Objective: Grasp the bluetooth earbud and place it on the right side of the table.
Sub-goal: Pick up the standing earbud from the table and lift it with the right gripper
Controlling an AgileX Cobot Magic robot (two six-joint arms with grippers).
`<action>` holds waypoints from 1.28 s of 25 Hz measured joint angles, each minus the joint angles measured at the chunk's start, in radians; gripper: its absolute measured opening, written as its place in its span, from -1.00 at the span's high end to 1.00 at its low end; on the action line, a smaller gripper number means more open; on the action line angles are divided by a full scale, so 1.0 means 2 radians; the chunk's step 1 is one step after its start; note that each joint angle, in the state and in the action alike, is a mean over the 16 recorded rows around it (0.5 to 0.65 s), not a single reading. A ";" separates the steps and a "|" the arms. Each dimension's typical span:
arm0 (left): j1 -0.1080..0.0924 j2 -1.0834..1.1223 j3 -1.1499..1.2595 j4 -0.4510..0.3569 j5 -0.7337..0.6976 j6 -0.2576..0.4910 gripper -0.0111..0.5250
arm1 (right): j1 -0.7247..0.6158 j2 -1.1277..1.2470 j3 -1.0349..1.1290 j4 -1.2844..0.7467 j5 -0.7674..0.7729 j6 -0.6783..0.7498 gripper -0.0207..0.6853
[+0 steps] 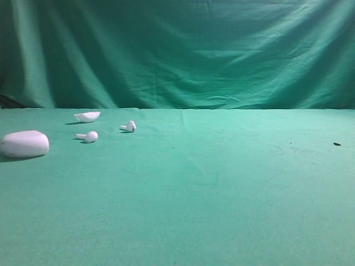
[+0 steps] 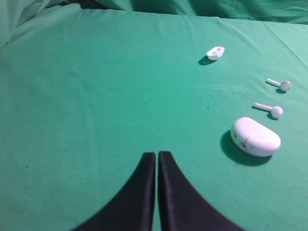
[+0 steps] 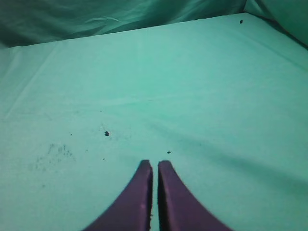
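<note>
Two small white bluetooth earbuds lie on the green table (image 1: 211, 188) at the left: one nearer (image 1: 89, 136), one farther (image 1: 129, 127). In the left wrist view they show at the right, one (image 2: 274, 110) near the case and one (image 2: 282, 84) beyond it. My left gripper (image 2: 157, 155) is shut and empty, well to the left of the earbuds and short of them. My right gripper (image 3: 155, 163) is shut and empty over bare cloth. Neither gripper shows in the exterior high view.
A large white pebble-shaped case (image 1: 24, 144) lies at the far left, also in the left wrist view (image 2: 255, 137). A white shell-shaped lid (image 1: 87, 116) lies behind the earbuds (image 2: 215, 52). A dark speck (image 1: 336, 144) sits at the right. A green backdrop hangs behind.
</note>
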 joint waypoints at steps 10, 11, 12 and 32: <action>0.000 0.000 0.000 0.000 0.000 0.000 0.96 | 0.000 0.000 0.000 0.000 0.000 0.000 0.94; 0.000 0.000 0.000 0.000 0.000 0.000 0.96 | 0.000 0.000 0.000 0.000 0.000 0.000 0.94; 0.000 0.000 0.000 0.000 0.000 0.000 0.96 | 0.000 0.000 0.000 0.000 0.000 0.000 0.94; 0.000 0.000 0.000 0.000 0.000 0.000 0.96 | 0.000 0.009 -0.012 -0.029 -0.187 0.051 0.94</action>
